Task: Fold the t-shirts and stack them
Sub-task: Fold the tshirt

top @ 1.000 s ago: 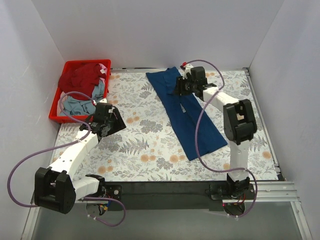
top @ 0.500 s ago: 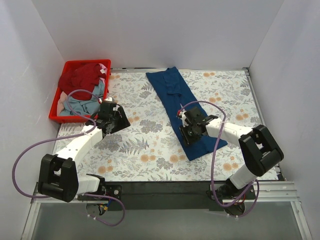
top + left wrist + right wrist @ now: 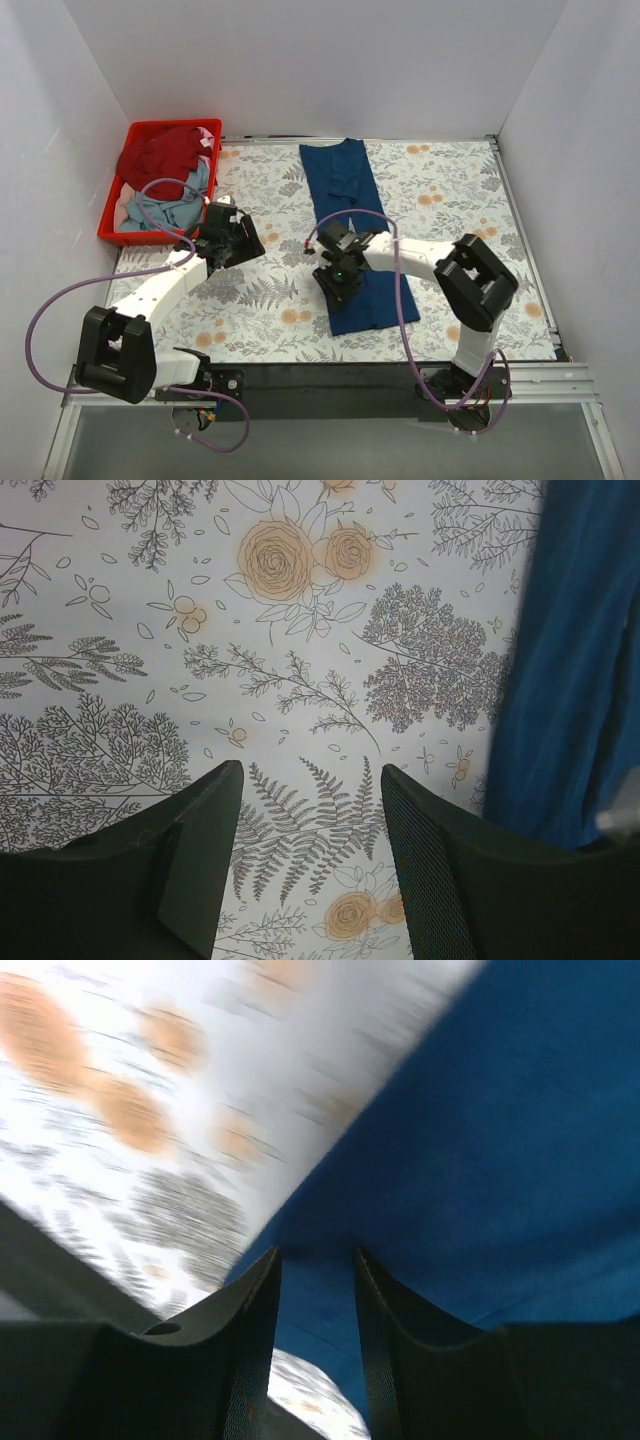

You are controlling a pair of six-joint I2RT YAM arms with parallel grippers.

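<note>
The navy blue t-shirt lies folded into a long strip down the middle of the table. My right gripper sits low on the strip's left edge, near its front end. In the right wrist view the blue cloth bunches up between the fingers of that gripper, which is part open. My left gripper hovers open over the bare flowered cloth left of the shirt. Nothing is between the jaws of the left gripper, and the shirt's edge is off to its right. A dark red t-shirt and a pale grey-blue one lie crumpled in the crate.
The red plastic crate stands at the far left corner. White walls close in the table on three sides. A purple cable from the right arm loops over the shirt's front end.
The right arm has come from the shirt's far end to its front part. It has dragged that end leftward, so the strip lies straighter. The left gripper has edged a little right.
</note>
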